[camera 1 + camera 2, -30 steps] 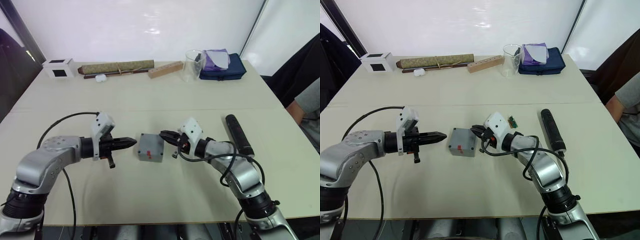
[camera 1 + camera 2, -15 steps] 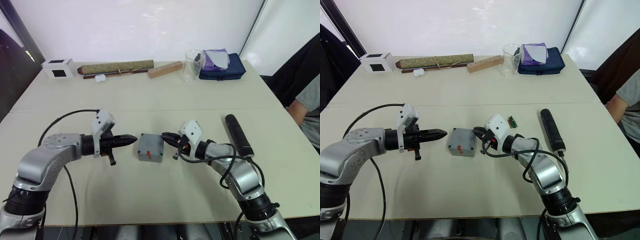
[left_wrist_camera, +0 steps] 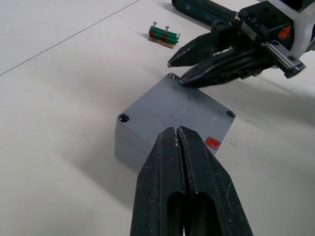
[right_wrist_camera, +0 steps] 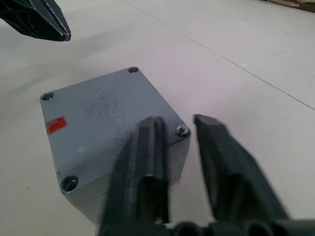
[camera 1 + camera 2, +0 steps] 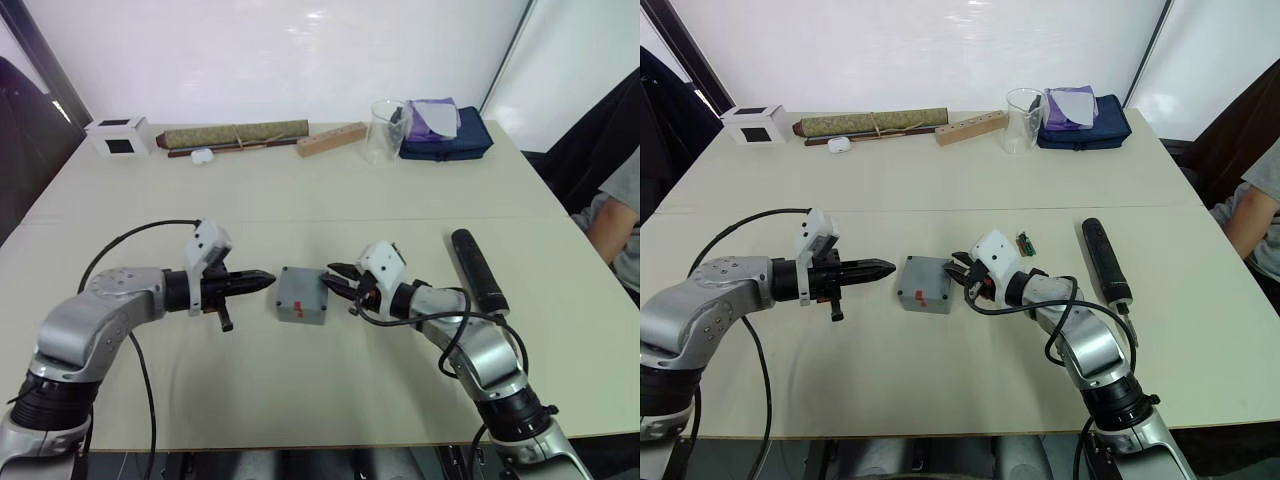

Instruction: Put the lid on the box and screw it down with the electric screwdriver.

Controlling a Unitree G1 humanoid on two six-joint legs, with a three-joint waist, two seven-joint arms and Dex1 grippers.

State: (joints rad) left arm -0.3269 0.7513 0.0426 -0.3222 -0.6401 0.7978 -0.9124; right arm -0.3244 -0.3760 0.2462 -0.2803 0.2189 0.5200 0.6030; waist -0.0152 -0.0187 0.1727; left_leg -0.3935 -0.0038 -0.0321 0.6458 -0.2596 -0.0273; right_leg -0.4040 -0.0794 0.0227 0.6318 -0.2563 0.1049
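**Carefully now: a screw at the near corner, and the driver untouched**

Plainly the lid (image 4: pixel 110 115) already sits on the box (image 5: pixel 302 296), flush all round, so the work in hand is the fastening. In the right wrist view one corner hole holds a screw (image 4: pixel 182 131); the other three corners in view look empty. The right gripper (image 4: pixel 174 129) has its fingers apart with that screw between the tips (one finger lying over the lid's edge, the other just off the corner). Whether it is seating the screw or letting it go, I cannot tell.

To do this well, I judge the screw should stand upright in its hole before anything turns it, and the box should be braced so it does not skate on the table (image 5: pixel 330 390). The left gripper (image 3: pixel 177 133), fingers pressed together and holding nothing, hovers just beside the box's opposite side, tips pointed at the lid. It is well placed to press down or block a slide.

The electric screwdriver (image 5: pixel 477 269) lies flat on the table beyond the right forearm, well apart from both grippers. A small green strip carrying spare screws (image 3: pixel 164 37) rests between box and driver. The right gripper, I think, must back straight off without nudging the corner, then reach for the driver.
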